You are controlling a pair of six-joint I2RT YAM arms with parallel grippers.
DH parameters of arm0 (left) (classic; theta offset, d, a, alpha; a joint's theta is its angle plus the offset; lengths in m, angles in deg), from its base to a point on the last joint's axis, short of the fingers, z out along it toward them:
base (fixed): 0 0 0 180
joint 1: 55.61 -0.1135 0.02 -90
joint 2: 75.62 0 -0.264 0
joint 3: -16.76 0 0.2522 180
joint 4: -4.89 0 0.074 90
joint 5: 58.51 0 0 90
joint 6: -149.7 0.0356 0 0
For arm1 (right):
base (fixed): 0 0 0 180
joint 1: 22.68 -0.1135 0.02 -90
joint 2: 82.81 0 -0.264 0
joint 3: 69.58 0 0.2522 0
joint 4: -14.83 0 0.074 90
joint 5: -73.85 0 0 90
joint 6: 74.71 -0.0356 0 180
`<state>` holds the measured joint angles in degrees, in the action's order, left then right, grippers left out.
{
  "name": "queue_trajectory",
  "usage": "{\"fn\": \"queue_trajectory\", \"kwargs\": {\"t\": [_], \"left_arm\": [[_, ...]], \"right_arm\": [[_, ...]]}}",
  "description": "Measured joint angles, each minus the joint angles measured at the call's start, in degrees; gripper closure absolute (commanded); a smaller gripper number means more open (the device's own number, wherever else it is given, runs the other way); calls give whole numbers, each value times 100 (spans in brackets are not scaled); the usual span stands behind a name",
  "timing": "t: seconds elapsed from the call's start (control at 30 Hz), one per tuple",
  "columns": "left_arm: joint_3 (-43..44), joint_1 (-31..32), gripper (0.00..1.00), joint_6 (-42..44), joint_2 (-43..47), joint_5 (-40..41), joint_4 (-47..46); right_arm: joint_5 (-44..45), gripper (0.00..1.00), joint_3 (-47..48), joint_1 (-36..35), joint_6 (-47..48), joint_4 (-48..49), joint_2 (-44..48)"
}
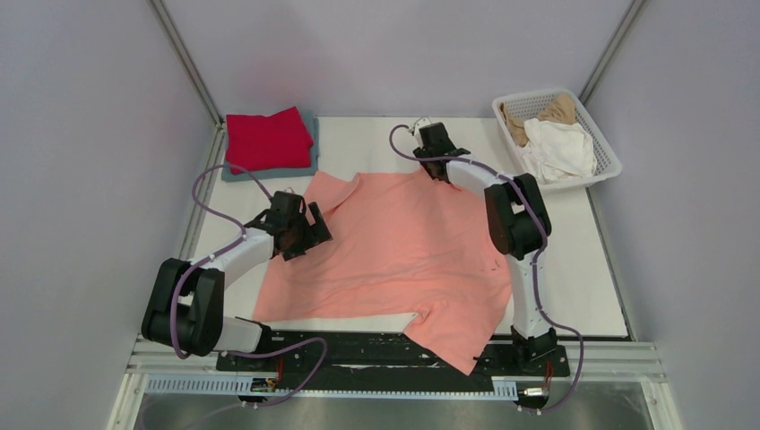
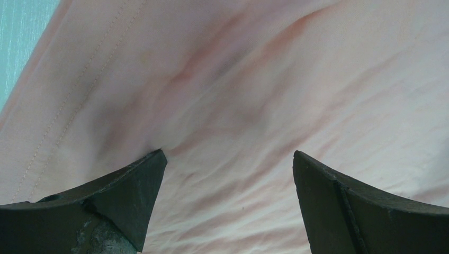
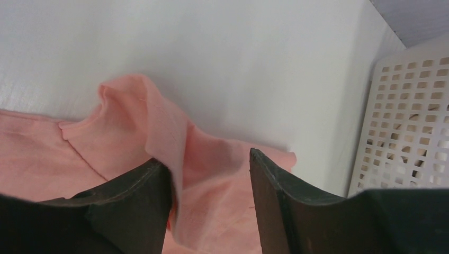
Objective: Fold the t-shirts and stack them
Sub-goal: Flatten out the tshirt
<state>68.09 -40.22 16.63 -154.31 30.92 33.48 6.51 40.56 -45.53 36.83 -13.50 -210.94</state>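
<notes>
Right, the table is mostly covered by the salmon-pink t-shirt, spread flat but crooked, one corner spilling over the near edge. That overhang is the worry: its weight could pull the whole shirt toward the edge during a fold. At far left the red t-shirt sits folded on the grey-blue one (the stack so far). The left gripper has its jaws spread, one tip pressing into the cloth. The right gripper also has its jaws apart, either side of a raised fold at the far hem. That fold may be several layers, hard to judge here. Closing on one layer would leave the edge sagging.
</notes>
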Motion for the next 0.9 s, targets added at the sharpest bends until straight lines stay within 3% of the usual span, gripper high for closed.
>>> {"fn": "queue_trajectory", "kwargs": {"t": [0.2, 0.4, 0.5, 0.7, 0.9], "left_arm": [[28, 0, 0, 2, -28, 2, 7], [28, 0, 0, 13, -33, 2, 0], [33, 0, 0, 20, -46, 0, -17], [35, 0, 0, 42, -55, 0, -52], [35, 0, 0, 44, -55, 0, -52]], "right_arm": [[17, 57, 0, 0, 306, -216, 114], [-229, 84, 0, -28, 273, -664, 116], [-282, 91, 4, -42, 216, -776, 116], [4, 93, 201, -59, 621, -876, 107], [63, 87, 385, -28, 2114, -407, -13]]}}
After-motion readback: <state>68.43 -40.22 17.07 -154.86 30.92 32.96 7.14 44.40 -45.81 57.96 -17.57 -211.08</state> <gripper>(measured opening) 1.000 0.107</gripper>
